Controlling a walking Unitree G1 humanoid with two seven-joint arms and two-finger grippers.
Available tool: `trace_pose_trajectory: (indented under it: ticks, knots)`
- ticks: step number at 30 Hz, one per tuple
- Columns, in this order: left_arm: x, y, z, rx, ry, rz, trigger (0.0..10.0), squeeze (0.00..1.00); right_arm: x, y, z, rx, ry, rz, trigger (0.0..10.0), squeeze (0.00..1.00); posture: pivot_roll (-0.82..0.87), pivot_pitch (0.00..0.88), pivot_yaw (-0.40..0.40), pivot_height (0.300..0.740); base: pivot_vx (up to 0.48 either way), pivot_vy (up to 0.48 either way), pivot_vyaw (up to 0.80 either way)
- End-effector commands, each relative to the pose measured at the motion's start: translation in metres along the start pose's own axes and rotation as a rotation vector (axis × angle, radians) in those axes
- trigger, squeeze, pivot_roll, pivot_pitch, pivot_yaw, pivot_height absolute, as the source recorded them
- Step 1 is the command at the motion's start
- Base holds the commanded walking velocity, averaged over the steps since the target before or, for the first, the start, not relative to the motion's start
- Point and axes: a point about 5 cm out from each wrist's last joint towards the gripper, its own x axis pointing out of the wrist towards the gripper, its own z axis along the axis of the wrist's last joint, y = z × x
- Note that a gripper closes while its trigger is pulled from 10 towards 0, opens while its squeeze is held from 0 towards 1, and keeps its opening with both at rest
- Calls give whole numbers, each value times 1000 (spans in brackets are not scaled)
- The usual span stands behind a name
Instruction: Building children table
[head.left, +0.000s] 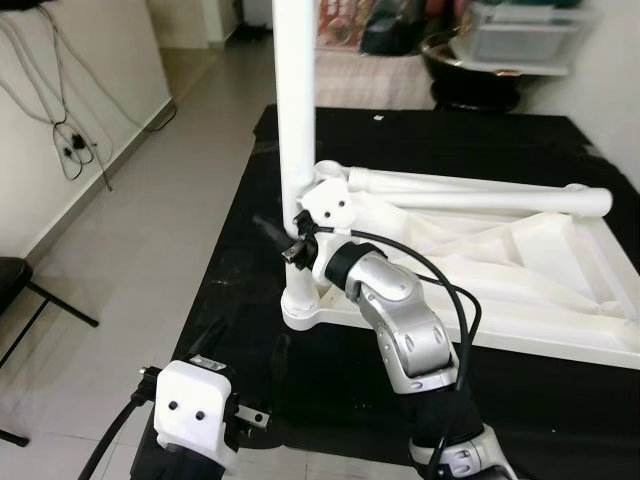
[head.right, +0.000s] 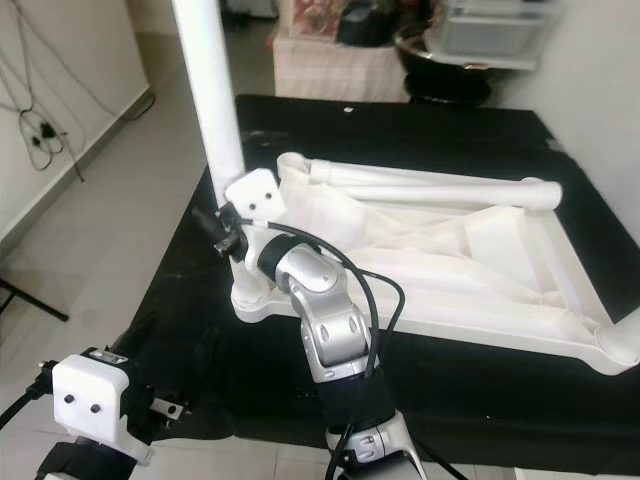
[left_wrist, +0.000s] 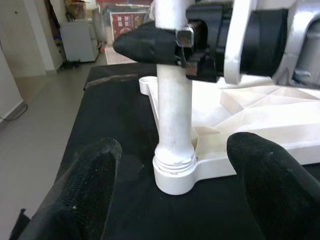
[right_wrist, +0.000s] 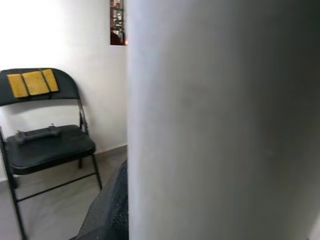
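Here my right hand (head.left: 293, 238) grips the upright leg (head.left: 296, 100) over the tabletop's (head.left: 520, 255) near-left socket (left_wrist: 173, 172); left hand (left_wrist: 175, 185) released nearby.

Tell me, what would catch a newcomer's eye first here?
A tall white table leg stands upright in the corner socket of an upturned white tabletop lying on a black mat. The right tool is clamped round the leg low down, while the left tool hangs open in front of the socket.
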Motion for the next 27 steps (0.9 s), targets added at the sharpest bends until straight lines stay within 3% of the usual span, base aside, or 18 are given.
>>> trace_pose_trajectory:
  ticks: [1, 2, 3, 5, 7, 10, 11, 12, 14, 17, 22, 26, 27]
  knots:
    - [-1, 1, -5, -7, 28, 12, 10000, 0, 5, 3, -17, 27, 88, 48, 10000, 16, 88, 165, -42, 740, 0, 0, 0]
    - [-1, 1, -5, -7, 28, 11, 10000, 0, 5, 3, -12, 48, 71, 90, 10000, 1000, 96, 166, -42, 740, 0, 0, 0]
    - [-1, 1, -5, -7, 28, 11, 10000, 0, 5, 3, -12, 48, 71, 90, 10000, 1000, 96, 166, -42, 740, 0, 0, 0]
    - [-1, 0, -4, -8, 28, 7, 10000, 0, 5, 0, 4, 71, -6, 268, 10000, 1000, 100, 170, -44, 740, 0, 0, 0]
    - [-1, 0, -4, -8, 28, 7, 10000, 0, 5, 0, 4, 71, -6, 268, 10000, 1000, 100, 170, -44, 740, 0, 0, 0]
    - [-1, -1, -3, -10, 27, 6, 10000, 0, 4, -4, 11, 65, -50, 389, 10000, 1000, 103, 176, -50, 740, 0, 0, 0]
    - [-1, -1, -3, -11, 27, 6, 10000, 0, 5, -7, 13, 53, -57, 465, 10000, 565, 107, 182, -54, 740, 0, 0, 0]
    - [-2, -2, -2, -11, 27, 7, 10000, 0, 6, -11, 13, 9, -53, 528, 10000, 0, 109, 183, -55, 740, 0, 0, 0]
    - [-2, -3, -2, -12, 28, 8, 10000, 0, 6, -17, 8, -66, -25, 636, 10000, 0, 119, 190, -57, 740, 0, 0, 0]
    - [-3, -4, -1, -13, 29, 8, 10000, 0, 6, -21, 2, -108, 11, 729, 10000, 0, 121, 192, -57, 740, 0, 0, 0]
    - [-6, -5, -1, -14, 38, 7, 10000, 0, 8, -24, 4, -38, 21, 880, 10000, 0, 127, 198, -55, 740, 0, 0, 0]
    - [-6, -6, -1, -15, 41, 6, 10000, 0, 11, -28, 7, -16, 9, 878, 10000, 0, 132, 200, -52, 740, 0, 0, 0]
    - [-7, -7, -1, -17, 44, 4, 10000, 0, 14, -32, 10, 4, -4, 877, 3608, 0, 135, 202, -55, 740, 0, 0, 0]
